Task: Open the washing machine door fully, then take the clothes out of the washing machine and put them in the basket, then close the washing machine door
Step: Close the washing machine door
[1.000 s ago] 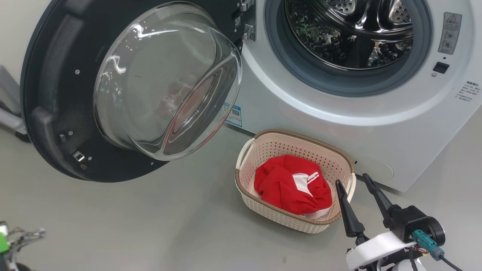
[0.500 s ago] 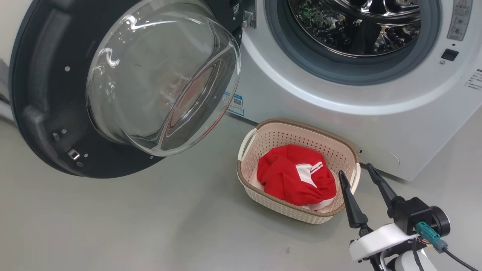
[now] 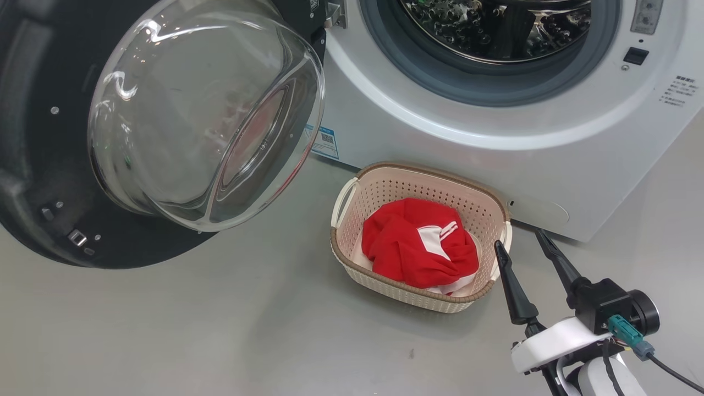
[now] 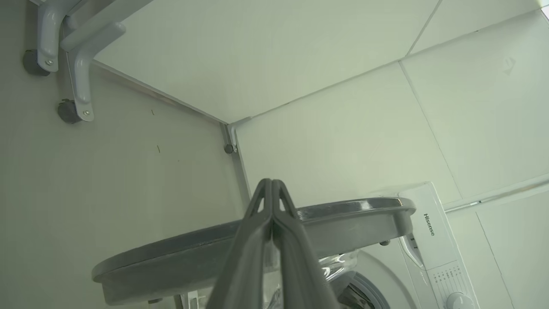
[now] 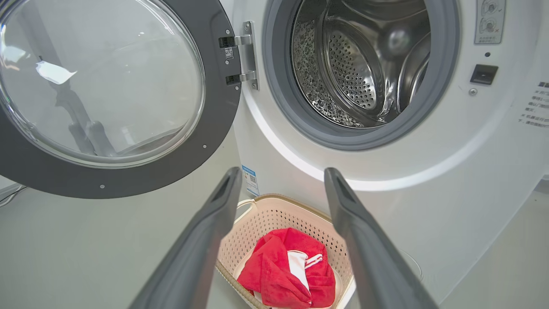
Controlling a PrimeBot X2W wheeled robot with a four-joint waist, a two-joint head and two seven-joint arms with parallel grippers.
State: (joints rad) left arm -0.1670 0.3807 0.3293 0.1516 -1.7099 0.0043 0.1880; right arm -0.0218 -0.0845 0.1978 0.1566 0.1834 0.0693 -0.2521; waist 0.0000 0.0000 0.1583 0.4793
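above the grey floor [image 3: 220,341], the round black-rimmed glass door [image 3: 165,126] looks rigid, probably heavy: push its outer rim. left gripper [image 4: 272,183] jaws clenched empty, right gripper [image 3: 518,238] released.

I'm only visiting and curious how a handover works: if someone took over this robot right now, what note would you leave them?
Left gripper: shut, empty, at the rim of the washing machine door; contact unclear.
Right gripper: open, empty, beside the basket.
The red clothes lie in the basket, on the floor before the washing machine; its drum looks empty.
Done: door wide open, clothes in the basket.
Left: close the door.
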